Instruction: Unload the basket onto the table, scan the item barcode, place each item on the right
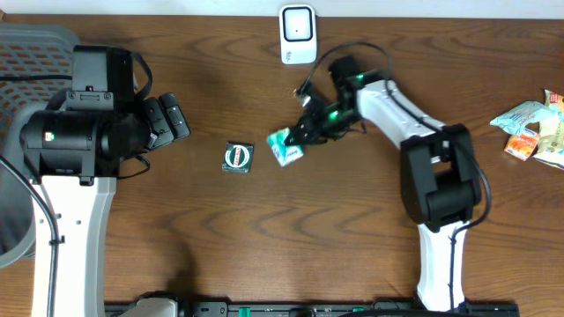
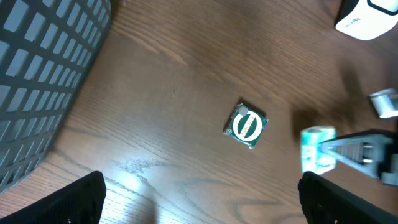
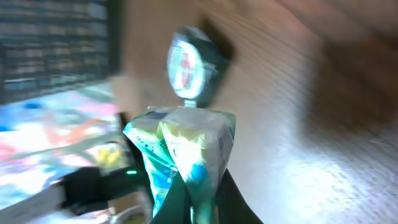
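Your right claw (image 1: 301, 132) is pinched shut on the green-and-white packet (image 1: 285, 147), mid-worktop (image 1: 220, 229), near the white scanner (image 1: 298, 33). It looks light, soft and crinkly: grip a sealed edge, leaving the barcode clear. Your left claw (image 1: 174, 119) gapes wide, empty.

one scanner (image 1: 298, 33), several packets (image 1: 284, 150), one small box, one basket (image 1: 35, 53)
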Controlling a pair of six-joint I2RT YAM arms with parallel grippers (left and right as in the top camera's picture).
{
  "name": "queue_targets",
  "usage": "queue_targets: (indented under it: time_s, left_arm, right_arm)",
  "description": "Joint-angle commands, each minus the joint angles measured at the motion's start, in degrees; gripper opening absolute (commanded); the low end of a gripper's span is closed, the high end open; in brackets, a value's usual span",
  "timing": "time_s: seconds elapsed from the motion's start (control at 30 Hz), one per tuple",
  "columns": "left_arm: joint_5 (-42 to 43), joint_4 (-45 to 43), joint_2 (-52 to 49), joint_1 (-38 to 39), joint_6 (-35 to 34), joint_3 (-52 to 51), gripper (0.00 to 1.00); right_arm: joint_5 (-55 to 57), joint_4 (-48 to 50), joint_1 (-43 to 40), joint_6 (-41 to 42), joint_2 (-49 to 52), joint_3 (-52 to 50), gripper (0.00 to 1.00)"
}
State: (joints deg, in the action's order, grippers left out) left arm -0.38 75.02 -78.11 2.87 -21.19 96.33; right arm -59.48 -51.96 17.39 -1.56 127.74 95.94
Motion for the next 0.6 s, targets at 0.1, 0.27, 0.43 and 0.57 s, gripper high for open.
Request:
queue_targets:
  time_s: [0.1, 0.27, 0.43, 0.57]
  left_arm:
    - [-0.72, 0.22, 0.26, -0.17, -0.68, 0.13, 0.98]
    - [-0.72, 0.22, 0.26, -0.17, -0.68, 0.13, 0.98]
    - [-0.72, 0.22, 0.26, -0.17, -0.68, 0.13, 0.98]
    - [-0.72, 0.22, 0.26, -0.20, -0.68, 0.13, 0.98]
  right_arm:
    - [-19.65, 0.44, -4.42, -4.04, -4.90, 0.72, 0.01]
    - [-29.97, 1.79, -5.40, -6.51, -4.90, 0.72, 0.01]
    - [-29.97, 2.51, -5.42, -5.97, -4.90, 0.72, 0.01]
    - [-29.97, 2.56, -5.46, -5.77, -4.90, 0.72, 0.01]
